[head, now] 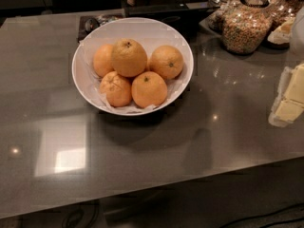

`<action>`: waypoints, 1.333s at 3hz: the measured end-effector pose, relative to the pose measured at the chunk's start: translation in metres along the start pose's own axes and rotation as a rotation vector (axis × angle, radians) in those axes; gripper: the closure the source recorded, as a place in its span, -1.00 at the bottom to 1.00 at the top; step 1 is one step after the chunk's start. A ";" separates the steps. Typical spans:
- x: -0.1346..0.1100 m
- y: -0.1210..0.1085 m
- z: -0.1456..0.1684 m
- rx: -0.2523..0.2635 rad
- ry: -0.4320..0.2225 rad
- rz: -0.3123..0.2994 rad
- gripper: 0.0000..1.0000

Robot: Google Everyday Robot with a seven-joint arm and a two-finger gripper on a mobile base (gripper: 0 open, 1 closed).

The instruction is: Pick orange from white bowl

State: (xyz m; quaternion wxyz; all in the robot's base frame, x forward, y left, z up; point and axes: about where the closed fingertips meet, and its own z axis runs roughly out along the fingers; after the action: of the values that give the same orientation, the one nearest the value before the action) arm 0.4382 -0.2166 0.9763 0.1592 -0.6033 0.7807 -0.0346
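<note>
The white bowl (83, 78) stands on the grey table, left of centre towards the back, lined with crinkled white paper. It holds several oranges. The orange (128, 57) is the largest and palest, with bumpy skin and a dark stem dot, and rests on top of the pile at the back middle. Smaller, deeper-orange ones lie around it at the left (102, 61), right (166, 61), front left (115, 90) and front (149, 90). My gripper (289, 99) is the pale cream shape at the right edge, well to the right of the bowl and apart from it.
A glass jar of mixed cereal (246, 28) stands at the back right among other jars and dishes (280, 8). A dark tray (161, 11) lies behind the bowl. The table's front edge (142, 194) runs along the bottom, with cables (266, 217) on the floor below.
</note>
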 end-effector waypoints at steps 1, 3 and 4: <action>0.000 0.000 0.000 0.000 0.000 0.000 -1.00; -0.045 0.000 0.002 -0.042 -0.052 -0.117 -1.00; -0.061 0.004 0.001 -0.036 -0.050 -0.204 -1.00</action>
State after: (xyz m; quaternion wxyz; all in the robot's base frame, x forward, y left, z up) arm 0.4480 -0.1568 0.9873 0.1634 -0.6830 0.7116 -0.0218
